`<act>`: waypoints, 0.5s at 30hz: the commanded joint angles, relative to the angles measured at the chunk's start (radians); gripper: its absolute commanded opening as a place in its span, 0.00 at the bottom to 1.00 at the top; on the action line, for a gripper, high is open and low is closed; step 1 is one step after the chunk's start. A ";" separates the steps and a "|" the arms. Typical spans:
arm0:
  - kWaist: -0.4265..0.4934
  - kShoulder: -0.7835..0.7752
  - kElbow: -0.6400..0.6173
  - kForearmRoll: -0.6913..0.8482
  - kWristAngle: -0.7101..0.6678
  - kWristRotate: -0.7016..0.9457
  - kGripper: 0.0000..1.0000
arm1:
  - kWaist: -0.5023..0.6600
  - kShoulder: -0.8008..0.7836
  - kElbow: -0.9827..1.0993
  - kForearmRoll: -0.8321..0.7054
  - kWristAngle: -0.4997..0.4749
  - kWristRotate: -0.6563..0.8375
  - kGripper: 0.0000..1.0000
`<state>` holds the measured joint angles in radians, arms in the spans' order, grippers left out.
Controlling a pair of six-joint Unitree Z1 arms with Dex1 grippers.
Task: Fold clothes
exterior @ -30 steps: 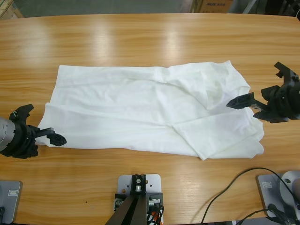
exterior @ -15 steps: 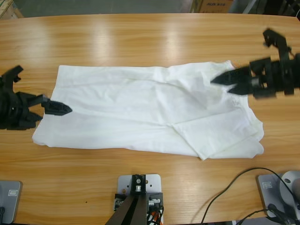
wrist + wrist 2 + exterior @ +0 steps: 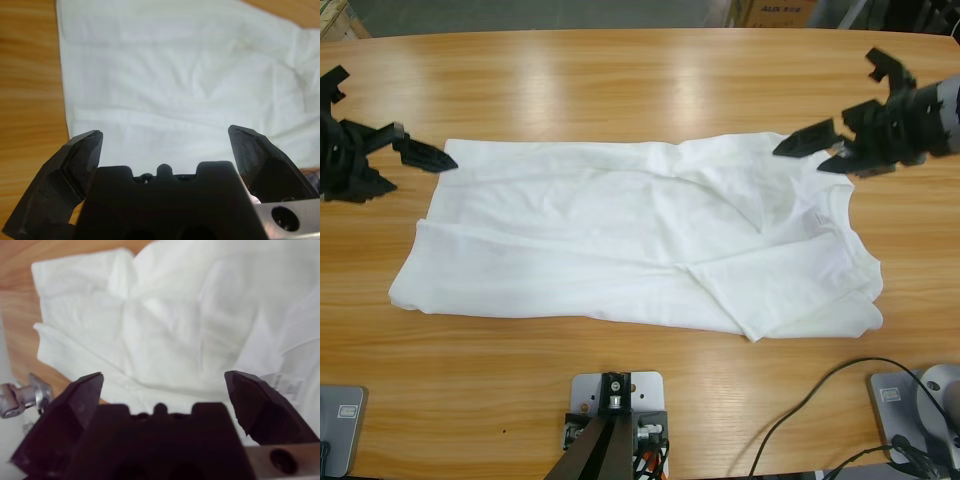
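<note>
Spread flat across the middle of a long, glossy wooden bench [image 3: 620, 80]: one plain white short-sleeved T-shirt of thin soft fabric [image 3: 640, 240], lying lengthwise from left to right, creased, with one sleeve-like flap folded over near its lower right end. Hem end toward the left, collar end toward the right, where a small pale label [image 3: 286, 384] shows in the right wrist view.

At the far left edge, just beside the shirt's upper left corner: the left arm's black two-jawed hand [image 3: 418, 152], jaws spread wide, nothing between them, one tip reaching the corner of the cloth. Seen along that hand [image 3: 165, 142] in the left wrist view: white fabric [image 3: 190, 80] filling most of the picture, bare wood [image 3: 27, 90] down the left side, both jaws apart and empty above the shirt's edge.

At the upper right, over the shirt's top right corner: the right arm's black hand [image 3: 817, 148], likewise wide open and holding nothing, tips pointing left toward the cloth. Seen along that hand [image 3: 162, 385] in the right wrist view: rumpled white folds [image 3: 165, 315] between the parted jaws, a strip of wood [image 3: 30, 340] at the left. These tips do not touch the fabric.
</note>
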<state>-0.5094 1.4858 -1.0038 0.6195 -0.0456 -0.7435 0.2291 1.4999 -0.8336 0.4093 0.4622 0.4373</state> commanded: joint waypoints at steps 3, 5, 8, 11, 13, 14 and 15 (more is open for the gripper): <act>0.100 0.160 -0.050 0.011 -0.026 0.049 0.98 | -0.045 0.188 -0.265 0.239 -0.022 -0.127 1.00; 0.100 0.198 -0.055 0.010 -0.026 0.049 0.98 | -0.058 0.180 -0.265 0.248 -0.024 -0.136 1.00; 0.103 0.253 -0.059 0.008 -0.024 0.049 0.98 | -0.070 0.204 -0.265 0.262 -0.034 -0.137 1.00; 0.117 0.303 -0.059 0.007 -0.024 0.048 0.98 | -0.070 0.215 -0.263 0.269 -0.035 -0.141 1.00; 0.139 0.324 -0.059 0.002 -0.043 0.045 0.98 | -0.070 0.215 -0.256 0.268 -0.044 -0.142 1.00; 0.151 0.323 -0.059 -0.002 -0.052 0.047 0.97 | -0.070 0.217 -0.252 0.267 -0.047 -0.143 1.00; 0.169 0.318 -0.059 -0.004 -0.063 0.048 0.95 | -0.070 0.218 -0.251 0.267 -0.051 -0.143 1.00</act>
<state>-0.4068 1.7208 -1.0584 0.6201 -0.0628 -0.7067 0.1726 1.6700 -1.0912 0.6647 0.4348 0.3081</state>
